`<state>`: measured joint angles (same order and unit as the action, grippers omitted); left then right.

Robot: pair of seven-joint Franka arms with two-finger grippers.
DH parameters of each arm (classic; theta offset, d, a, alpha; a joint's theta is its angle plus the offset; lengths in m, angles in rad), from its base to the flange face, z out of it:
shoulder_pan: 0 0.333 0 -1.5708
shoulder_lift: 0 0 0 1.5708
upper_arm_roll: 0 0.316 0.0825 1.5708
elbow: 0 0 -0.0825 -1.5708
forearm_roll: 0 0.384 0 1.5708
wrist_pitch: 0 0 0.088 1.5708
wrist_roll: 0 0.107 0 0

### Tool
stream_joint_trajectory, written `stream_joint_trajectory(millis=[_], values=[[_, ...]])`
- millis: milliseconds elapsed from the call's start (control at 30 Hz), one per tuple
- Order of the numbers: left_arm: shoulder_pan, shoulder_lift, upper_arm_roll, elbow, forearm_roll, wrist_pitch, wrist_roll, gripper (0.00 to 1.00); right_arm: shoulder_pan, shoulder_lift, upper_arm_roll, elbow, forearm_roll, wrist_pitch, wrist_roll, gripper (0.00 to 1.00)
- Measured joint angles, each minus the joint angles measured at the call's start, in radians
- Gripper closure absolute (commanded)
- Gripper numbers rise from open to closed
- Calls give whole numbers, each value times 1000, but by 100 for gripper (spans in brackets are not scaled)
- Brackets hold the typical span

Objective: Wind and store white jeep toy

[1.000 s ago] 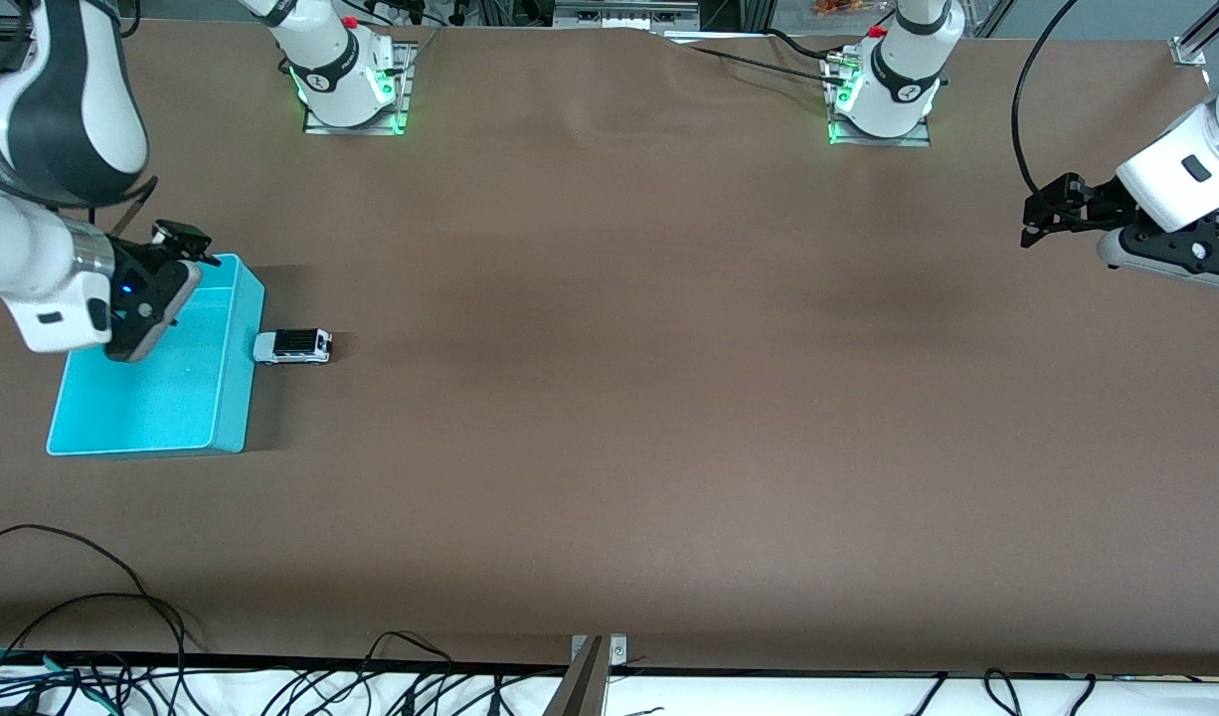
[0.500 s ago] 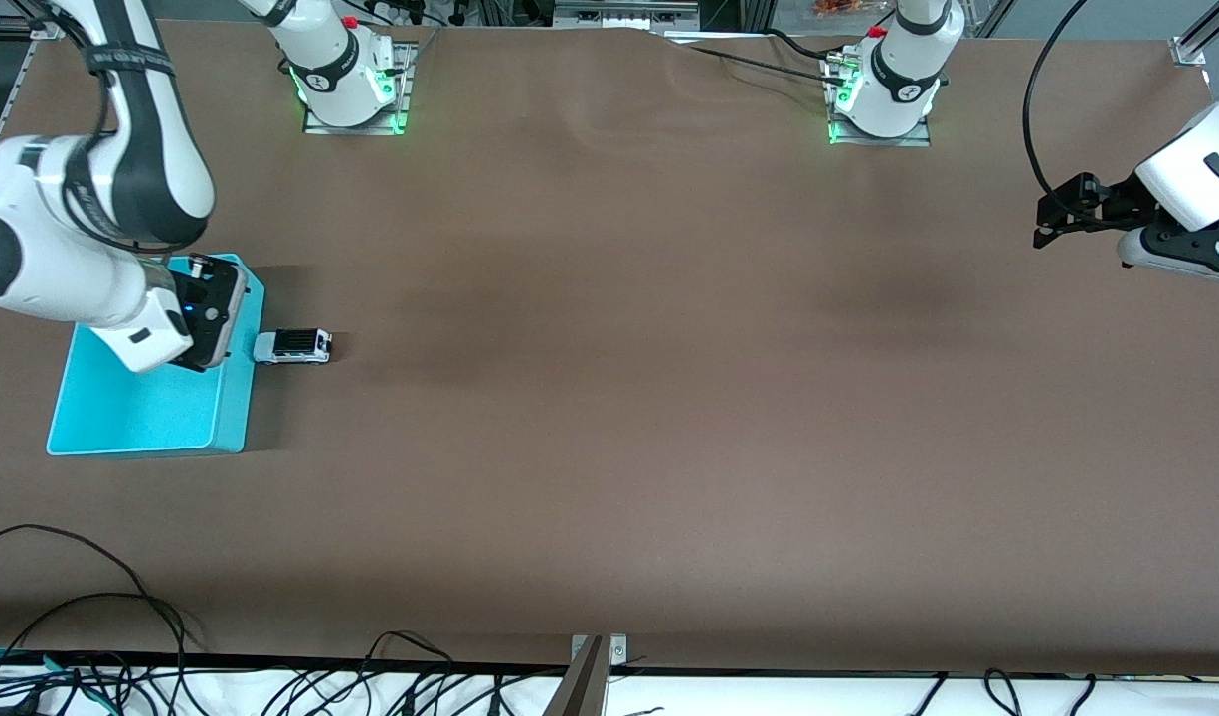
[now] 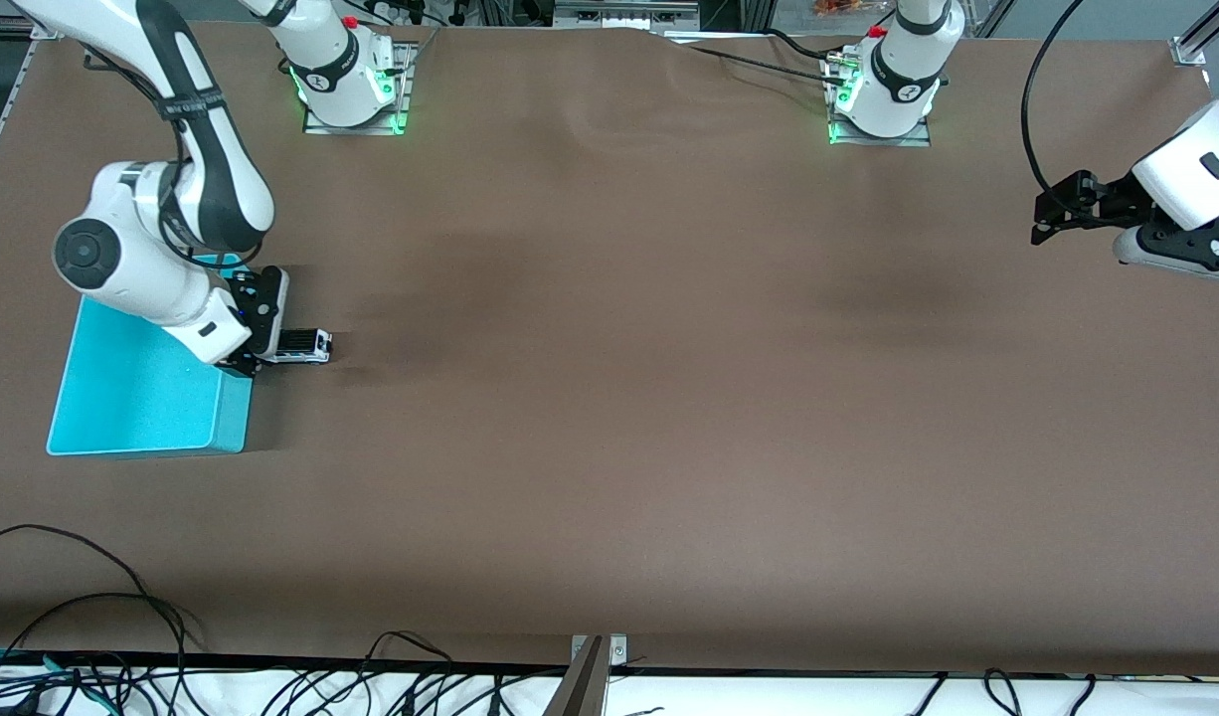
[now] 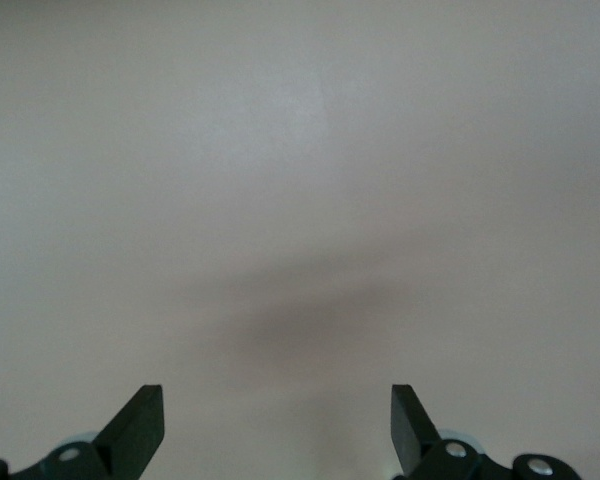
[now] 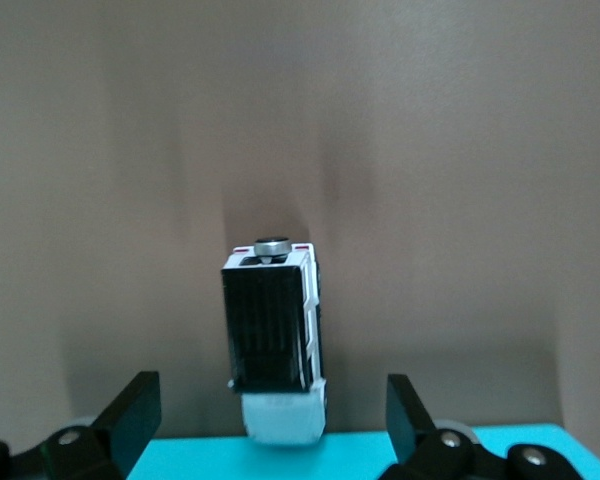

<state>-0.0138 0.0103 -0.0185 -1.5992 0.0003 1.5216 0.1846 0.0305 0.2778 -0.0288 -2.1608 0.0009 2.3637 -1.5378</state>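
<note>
No legible text, labels, brands, numbers or signs in any view.

This is looking like a robotics lab, not a home or a shop. Two white robot arms are standing on metal base plates (image 3: pixel 353 121) bolted at the top edge of a wide worktop (image 3: pixel 669 398), and green status lights are glowing at both bases. The worktop is wearing a plain brown covering with nothing domestic on it. Black cables (image 3: pixel 83 636) are trailing in loops along the edge nearest the front camera, over a white surface, and more wiring is crowding the space above the bases. Aluminium framing (image 3: pixel 1201 40) is showing at the corner toward the left arm's end.
</note>
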Motion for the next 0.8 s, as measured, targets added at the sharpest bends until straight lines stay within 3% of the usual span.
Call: stream_joint_trajectory(millis=[467,800], values=[[0,0,0,1,0,-13,0,0,-2,87,-1,-11,0,108,-71,0],[0,0,1,1,0,-15,0,0,-2,94,-1,-44,0,148,-75,47]])
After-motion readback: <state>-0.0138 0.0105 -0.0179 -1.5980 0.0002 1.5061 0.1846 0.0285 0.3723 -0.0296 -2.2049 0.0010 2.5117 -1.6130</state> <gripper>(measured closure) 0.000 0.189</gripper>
